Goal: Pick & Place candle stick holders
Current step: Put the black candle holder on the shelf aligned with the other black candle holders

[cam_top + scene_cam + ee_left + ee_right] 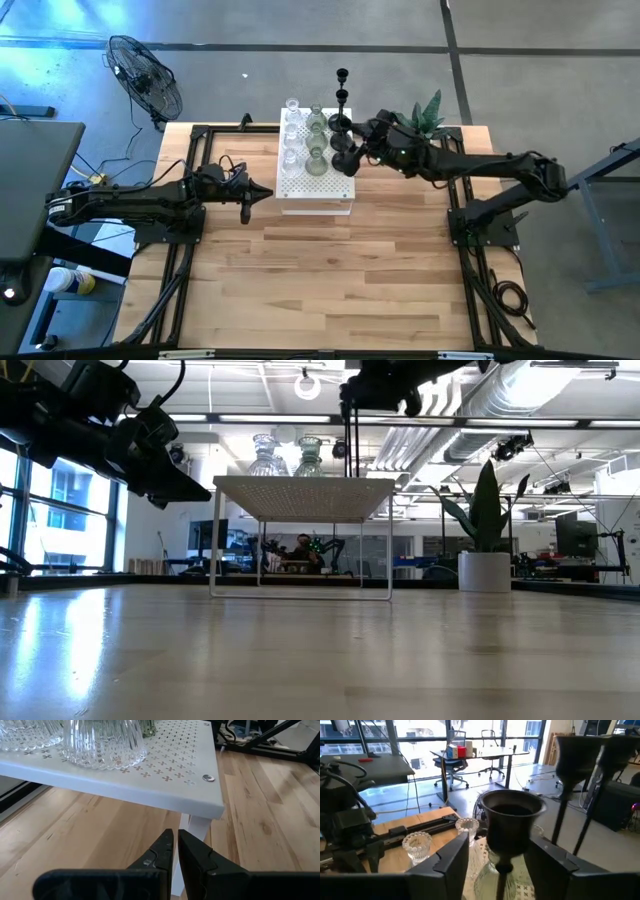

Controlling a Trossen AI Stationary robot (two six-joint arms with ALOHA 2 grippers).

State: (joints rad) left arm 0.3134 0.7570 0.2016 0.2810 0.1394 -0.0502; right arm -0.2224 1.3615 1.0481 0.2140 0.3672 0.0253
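Observation:
A white perforated box (315,180) carries clear glass candle stick holders (292,130) and greenish glass ones (317,140). Black holders (342,90) with thin stems stand along its right edge. My right gripper (500,851) is open and level. Its fingers flank the cup of one black holder (512,820) without touching it. That holder's stem (348,445) runs down to the box top. Two taller black holders (570,760) rise behind it. My left gripper (175,851) is shut and hangs at the box's left near corner, holding nothing.
A green spiky plant in a white pot (487,530) stands at the table's far right, just behind my right arm (470,165). A floor fan (145,75) stands beyond the table's far left corner. Bare wooden table (320,270) lies on the near side of the box.

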